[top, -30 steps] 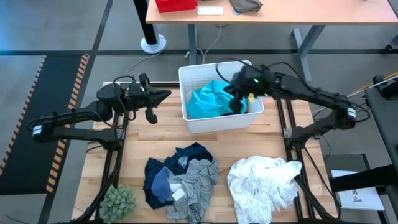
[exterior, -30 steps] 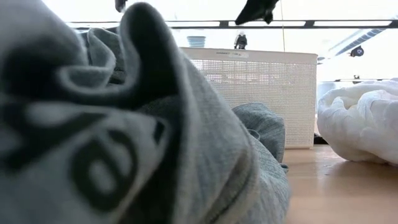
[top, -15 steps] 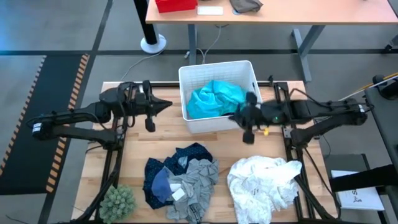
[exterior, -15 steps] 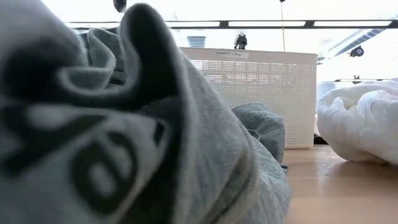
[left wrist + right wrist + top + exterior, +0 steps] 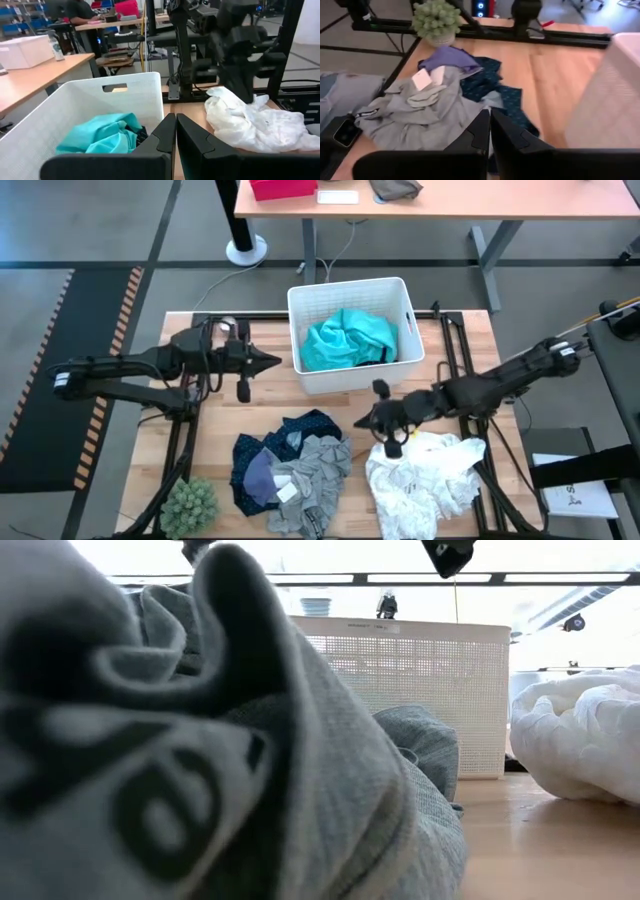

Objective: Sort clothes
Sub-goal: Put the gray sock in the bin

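Observation:
A teal garment (image 5: 345,340) lies in the white bin (image 5: 350,288). A navy patterned garment (image 5: 300,430) and a grey garment (image 5: 318,468) lie heaped on the table near its front edge, with a large white garment (image 5: 425,470) to their right. My right gripper (image 5: 360,423) is shut and empty, hovering between the bin and the white garment and pointing toward the heap (image 5: 440,100). My left gripper (image 5: 273,363) is shut and empty, left of the bin and pointing at it (image 5: 120,105).
A green spiky plant (image 5: 190,502) stands at the table's near left corner. Bare wood shows in front of the bin (image 5: 330,405) and at the table's left. In the low view the grey garment (image 5: 200,740) fills the foreground.
My right gripper has left the bin, where it hung over the teal garment. It has gone toward the table's near edge and down past the bin's front wall, turning to point left. My left gripper has drifted a little toward the near edge. The garments have stayed put.

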You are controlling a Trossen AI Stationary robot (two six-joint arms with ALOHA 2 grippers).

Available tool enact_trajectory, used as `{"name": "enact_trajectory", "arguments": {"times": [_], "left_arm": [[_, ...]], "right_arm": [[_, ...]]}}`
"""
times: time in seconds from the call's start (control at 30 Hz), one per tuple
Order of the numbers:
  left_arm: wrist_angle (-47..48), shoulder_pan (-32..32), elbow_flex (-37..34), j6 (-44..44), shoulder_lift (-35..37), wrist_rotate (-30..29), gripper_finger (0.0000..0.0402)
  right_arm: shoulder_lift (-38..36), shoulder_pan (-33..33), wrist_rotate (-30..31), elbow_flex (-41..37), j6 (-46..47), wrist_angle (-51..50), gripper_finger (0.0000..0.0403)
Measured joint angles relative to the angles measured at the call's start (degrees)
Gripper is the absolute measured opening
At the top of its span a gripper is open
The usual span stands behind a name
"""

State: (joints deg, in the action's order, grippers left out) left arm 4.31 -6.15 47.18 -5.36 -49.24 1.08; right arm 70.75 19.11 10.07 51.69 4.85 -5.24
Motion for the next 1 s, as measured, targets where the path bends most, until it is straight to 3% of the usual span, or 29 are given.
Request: {"name": "enact_trajectory", "arguments": {"times": [0.2, 0.5, 0.67, 0.83, 1.0], "left_arm": [[-0.4, 0.1, 0.0, 0.1, -1.8, 0.0, 0.0000], [-0.7, 0.1, 0.0, 0.1, -5.5, -0.1, 0.0000], [-1.0, 0.1, 0.0, -0.6, -6.5, -0.1, 0.0000], [-1.5, 0.1, 0.0, -1.3, -6.4, -0.1, 0.0000], [-1.7, 0.1, 0.0, -1.5, -6.2, -0.2, 0.0000]], "right_arm": [[6.8, 3.0, -0.1, 0.7, 3.1, 2.9, 0.0048], [19.9, 3.4, -2.0, 7.7, 10.2, -0.6, 0.0215], [28.4, 3.4, -3.0, 15.4, 10.0, -5.1, 0.0294], [36.1, 3.2, -4.2, 25.2, 6.2, -14.6, 0.0330], [39.1, 3.2, -6.1, 33.7, 3.0, -19.1, 0.0324]]}}
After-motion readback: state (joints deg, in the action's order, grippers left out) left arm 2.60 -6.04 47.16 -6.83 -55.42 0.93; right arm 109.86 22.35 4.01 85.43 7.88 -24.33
